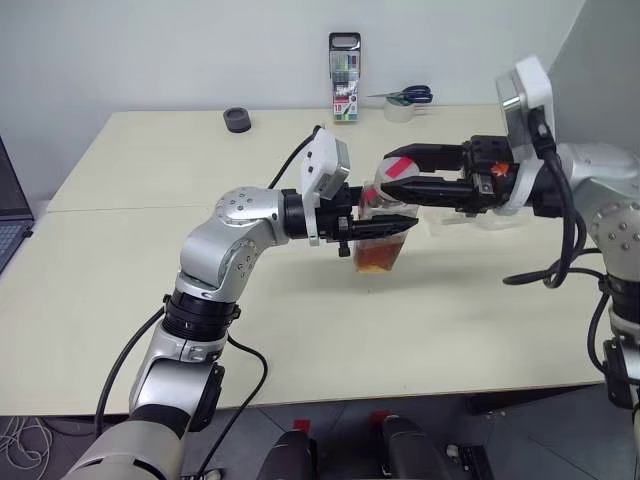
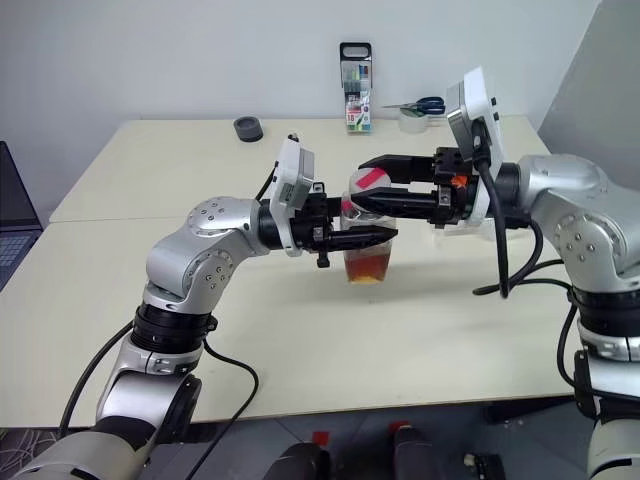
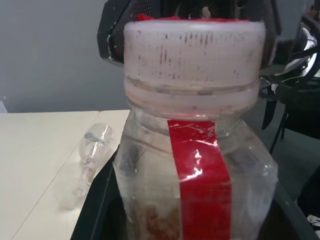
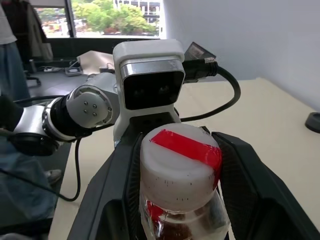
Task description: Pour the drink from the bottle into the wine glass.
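Observation:
The bottle [image 1: 380, 240] is a clear plastic one with a white, red-taped cap [image 4: 180, 165] and a red label strip [image 3: 202, 175]. It stands upright, lifted over the middle of the table [image 1: 150, 300]. Amber drink [image 1: 378, 258] fills its lower part. My left gripper [image 1: 405, 226] comes in from the left and is shut on the bottle's body just under the neck. My right gripper [image 1: 388, 177] reaches in level from the right, its fingers opening on either side of the cap. The wine glass [image 3: 90, 150] lies on its side on the table behind the bottle.
At the table's far edge stand a tall marker pack [image 1: 345, 78], a tape roll with blue scissors [image 1: 405, 105] and a small black round thing [image 1: 237, 120]. A laptop [image 1: 10, 220] sits off the table's left end. The near half of the table is bare.

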You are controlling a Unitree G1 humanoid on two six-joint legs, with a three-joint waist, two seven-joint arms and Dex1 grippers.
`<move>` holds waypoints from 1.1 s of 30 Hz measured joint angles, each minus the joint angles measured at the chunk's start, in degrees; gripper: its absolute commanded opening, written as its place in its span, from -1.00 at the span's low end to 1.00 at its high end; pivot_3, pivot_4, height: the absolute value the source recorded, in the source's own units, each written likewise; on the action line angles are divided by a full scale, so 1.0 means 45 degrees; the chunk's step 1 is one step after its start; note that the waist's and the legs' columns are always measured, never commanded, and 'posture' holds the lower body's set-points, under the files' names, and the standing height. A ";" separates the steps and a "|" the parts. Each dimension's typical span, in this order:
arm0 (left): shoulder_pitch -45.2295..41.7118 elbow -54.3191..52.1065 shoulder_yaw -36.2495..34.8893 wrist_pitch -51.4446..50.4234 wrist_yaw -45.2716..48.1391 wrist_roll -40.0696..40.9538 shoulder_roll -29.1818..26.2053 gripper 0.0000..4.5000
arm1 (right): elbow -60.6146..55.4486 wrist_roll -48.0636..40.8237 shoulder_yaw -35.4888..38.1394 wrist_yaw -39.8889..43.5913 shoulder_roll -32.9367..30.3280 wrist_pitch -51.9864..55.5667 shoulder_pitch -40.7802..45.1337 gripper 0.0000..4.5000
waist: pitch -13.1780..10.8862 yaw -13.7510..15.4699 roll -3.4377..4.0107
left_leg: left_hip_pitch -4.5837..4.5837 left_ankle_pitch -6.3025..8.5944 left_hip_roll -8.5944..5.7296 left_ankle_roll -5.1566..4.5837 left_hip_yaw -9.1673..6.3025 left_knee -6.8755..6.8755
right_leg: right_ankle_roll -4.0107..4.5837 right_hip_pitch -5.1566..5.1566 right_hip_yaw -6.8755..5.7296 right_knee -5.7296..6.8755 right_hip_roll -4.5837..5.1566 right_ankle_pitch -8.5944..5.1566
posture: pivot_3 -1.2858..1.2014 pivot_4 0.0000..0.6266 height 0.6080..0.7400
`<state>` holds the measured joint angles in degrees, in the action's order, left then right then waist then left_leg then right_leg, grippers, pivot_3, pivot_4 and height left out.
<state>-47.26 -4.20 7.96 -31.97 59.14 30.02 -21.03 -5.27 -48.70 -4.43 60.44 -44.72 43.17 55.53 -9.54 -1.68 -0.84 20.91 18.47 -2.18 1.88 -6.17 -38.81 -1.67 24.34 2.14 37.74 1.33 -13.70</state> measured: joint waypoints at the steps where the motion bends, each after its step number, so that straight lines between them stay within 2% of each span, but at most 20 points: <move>1: 0.0003 0.0000 -0.0069 -0.0041 -0.0002 0.0078 -0.0010 -0.22 | 0.0297 0.0091 0.0002 0.0299 -0.0220 0.0039 0.0161 0.40 | 0.0000 0.0008 0.0000 | 0.0003 -0.0001 0.0000 0.0003 -0.0001 0.0000 | 0.0000 0.0000 -0.0001 -0.0004 0.0009 0.0000 | 0.03 -0.52 1.00; 4: 0.0005 -0.0095 -0.0468 -0.0045 -0.0027 0.0204 -0.0064 -0.22 | 0.0688 0.0364 0.0213 0.0557 -0.0614 0.0410 0.0210 0.90 | -0.0002 0.0050 -0.0003 | 0.0011 -0.0003 -0.0006 0.0007 -0.0004 0.0000 | -0.0001 -0.0001 0.0000 -0.0015 0.0032 0.0000 | 0.03 -0.52 1.00; 5: 0.0002 -0.0170 -0.0498 -0.0037 -0.0052 0.0232 -0.0049 -0.22 | 0.0660 0.0417 0.0305 0.0486 -0.0645 0.0568 0.0148 0.99 | -0.0002 0.0055 -0.0002 | 0.0013 -0.0003 -0.0008 0.0007 -0.0004 0.0000 | -0.0001 0.0001 0.0001 -0.0015 0.0039 0.0000 | 0.03 -0.52 1.00; 9: 0.0038 -0.0283 -0.0506 0.0021 -0.0271 0.0221 -0.0009 -0.22 | -0.0594 -0.0173 0.1460 -0.0652 -0.1006 0.2007 -0.0984 0.99 | -0.0003 0.0116 -0.0004 | 0.0030 -0.0004 -0.0009 0.0009 -0.0019 -0.0001 | -0.0001 0.0007 0.0007 -0.0022 0.0057 0.0000 | 0.03 -0.52 1.00; 11: 0.0102 -0.0277 -0.0526 0.0164 -0.0434 0.0112 -0.0029 -0.22 | -0.1815 -0.1209 0.2683 -0.2185 -0.0807 0.3036 -0.1893 0.99 | -0.0003 0.0177 -0.0003 | 0.0032 -0.0004 -0.0009 0.0010 -0.0020 -0.0001 | -0.0001 0.0011 0.0014 -0.0017 0.0063 0.0000 | 0.03 -0.52 1.00; 14: 0.0117 -0.0268 -0.0522 0.0312 -0.0530 0.0011 -0.0020 -0.22 | -0.3679 -0.2766 0.3939 -0.4868 0.0221 0.3940 -0.2733 0.99 | -0.0002 0.0141 -0.0002 | 0.0023 -0.0004 -0.0007 0.0010 -0.0009 0.0003 | 0.0000 0.0013 0.0028 -0.0001 0.0061 0.0000 | 0.03 -0.52 1.00; 19: 0.0118 -0.0186 -0.0488 0.0480 -0.0497 -0.0001 0.0005 -0.22 | -0.5801 -0.3423 0.3908 -0.8217 0.1897 0.3861 -0.2859 0.99 | -0.0003 0.0115 -0.0001 | 0.0020 -0.0005 -0.0012 0.0011 -0.0012 -0.0005 | -0.0002 0.0010 0.0014 0.0010 0.0059 -0.0001 | 0.03 -0.52 1.00; 21: 0.0118 -0.0110 -0.0481 0.0525 -0.0488 -0.0009 0.0003 -0.22 | -0.6020 -0.3317 0.3761 -0.8762 0.2043 0.3745 -0.2858 0.99 | -0.0003 0.0107 -0.0002 | 0.0020 -0.0005 -0.0015 0.0010 -0.0011 -0.0008 | -0.0002 0.0009 0.0008 0.0007 0.0058 -0.0001 | 0.03 -0.52 1.00; 25: 0.0106 0.0099 -0.0433 0.0643 -0.0473 -0.0130 0.0086 -0.22 | -0.6077 -0.1903 0.3035 -0.9523 0.2342 0.2969 -0.2855 0.99 | -0.0003 0.0093 -0.0001 | 0.0020 -0.0005 -0.0016 0.0010 -0.0009 -0.0008 | -0.0003 0.0009 0.0005 0.0007 0.0057 -0.0001 | 0.03 -0.52 1.00; 33: 0.0085 0.0119 -0.0324 0.0790 -0.0465 -0.0224 0.0163 -0.22 | -0.6091 -0.1329 0.2712 -0.9585 0.2542 0.2450 -0.2920 0.99 | -0.0003 0.0061 -0.0001 | 0.0020 -0.0005 -0.0013 0.0010 -0.0009 -0.0006 | -0.0003 0.0009 0.0005 0.0006 0.0054 -0.0001 | 0.03 -0.52 1.00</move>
<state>-46.87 -3.66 6.50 -28.42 57.05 29.01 -20.29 -32.68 -54.68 7.77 17.31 -33.28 54.19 42.39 -9.55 -1.40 -0.84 21.00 18.45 -2.24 1.92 -6.21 -38.83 -1.68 24.38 2.16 37.77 1.57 -13.71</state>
